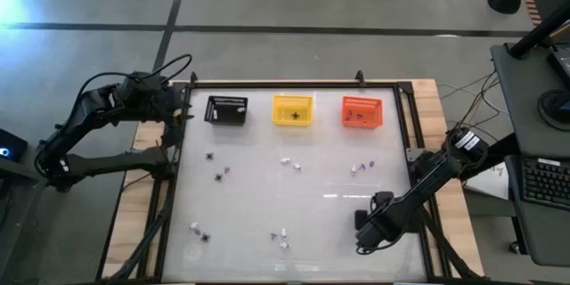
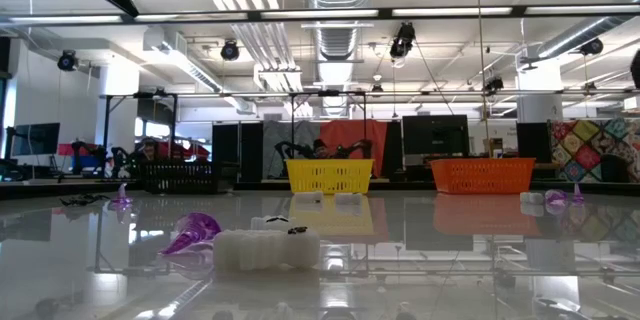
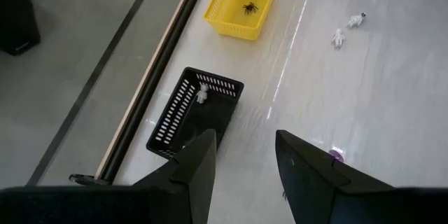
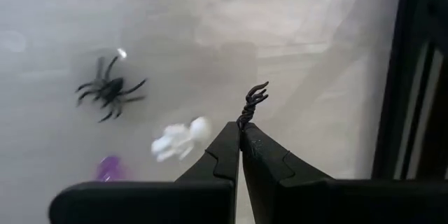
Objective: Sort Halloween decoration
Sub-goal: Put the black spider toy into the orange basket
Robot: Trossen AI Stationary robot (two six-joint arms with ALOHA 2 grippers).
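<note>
right end effector [image 4: 241,131] pinches a small black spider-like plastic trinket [image 4: 253,103] near the counter's front right corner.
the small yellow slatted plastic basket [image 1: 293,109], already with a black spider, stands at the far edge, well apart, far-left from it. left end effector [image 3: 243,155] is released beside the black basket [image 3: 197,112]. no readable writing.

Light: bright, from ceiling strips [image 2: 440,12] | Glare: streaks on glossy counter [image 1: 267,187], which mirrored the room | Blur: right wrist view soft, spider [image 4: 108,89] and white bit [image 4: 178,138] unfocused
</note>
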